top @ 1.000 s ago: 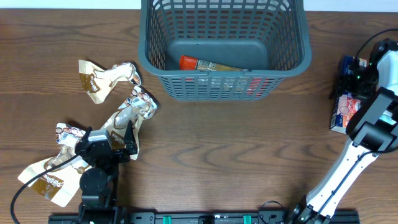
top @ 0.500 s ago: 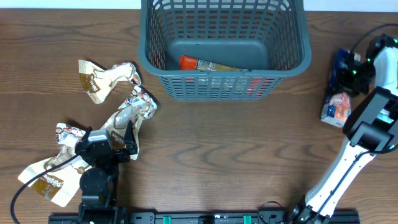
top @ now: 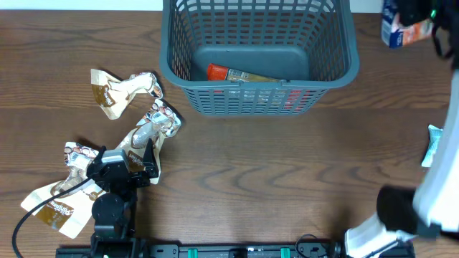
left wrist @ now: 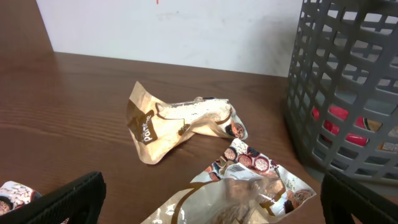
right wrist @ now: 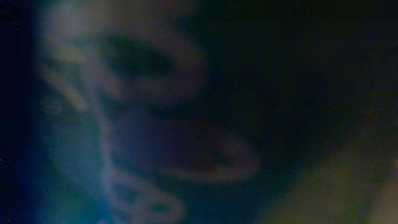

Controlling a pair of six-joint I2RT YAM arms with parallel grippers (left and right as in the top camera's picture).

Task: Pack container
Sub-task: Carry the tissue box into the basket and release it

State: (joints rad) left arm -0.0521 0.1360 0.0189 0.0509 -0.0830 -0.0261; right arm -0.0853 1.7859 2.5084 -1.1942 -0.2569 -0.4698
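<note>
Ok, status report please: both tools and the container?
Left tool open, at pouches. Right tool holds blue packet, right of container. Nothing between them.

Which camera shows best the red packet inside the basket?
The overhead view: it looks down into the basket and shows the red packet lying on the bottom. The left wrist view shows only red patches through the lattice. The right wrist view is a dark blur.

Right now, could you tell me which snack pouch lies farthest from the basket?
The flat pouch at front-left, beside the left arm; the others lie nearer the container.
</note>
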